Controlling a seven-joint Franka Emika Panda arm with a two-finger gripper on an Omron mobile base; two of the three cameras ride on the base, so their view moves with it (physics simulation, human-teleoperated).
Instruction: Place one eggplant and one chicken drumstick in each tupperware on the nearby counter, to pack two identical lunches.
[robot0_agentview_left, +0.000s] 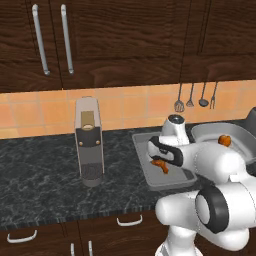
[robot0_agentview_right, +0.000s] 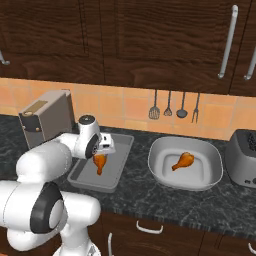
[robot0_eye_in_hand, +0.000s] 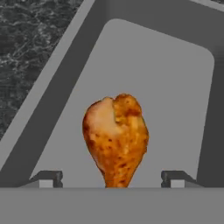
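A grey rectangular tupperware tray (robot0_agentview_left: 141, 152) (robot0_agentview_right: 86, 176) (robot0_eye_in_hand: 166, 83) lies on the dark speckled counter (robot0_agentview_left: 40, 170). My gripper (robot0_agentview_right: 102, 150) (robot0_agentview_left: 160, 156) (robot0_eye_in_hand: 111, 178) hangs open just above it, pointing down. An orange-brown chicken drumstick (robot0_eye_in_hand: 116, 135) (robot0_agentview_right: 100, 163) (robot0_agentview_left: 161, 165) sits between the wide-spread fingertips (robot0_eye_in_hand: 46, 178), lying flat on the tray floor and untouched by either finger. The other drumstick (robot0_agentview_right: 183, 161) (robot0_agentview_left: 225, 141) lies in the white rounded tupperware dish (robot0_agentview_right: 162, 177) (robot0_agentview_left: 207, 131) to the right. Both eggplants are out of view.
A tall coffee machine (robot0_agentview_left: 89, 145) (robot0_agentview_right: 45, 120) stands left of the tray. A silver toaster (robot0_agentview_right: 242, 157) is at the far right. Kitchen utensils (robot0_agentview_right: 172, 107) hang on the orange tiled wall behind. Drawers with curved handles (robot0_agentview_left: 129, 220) sit below the counter edge.
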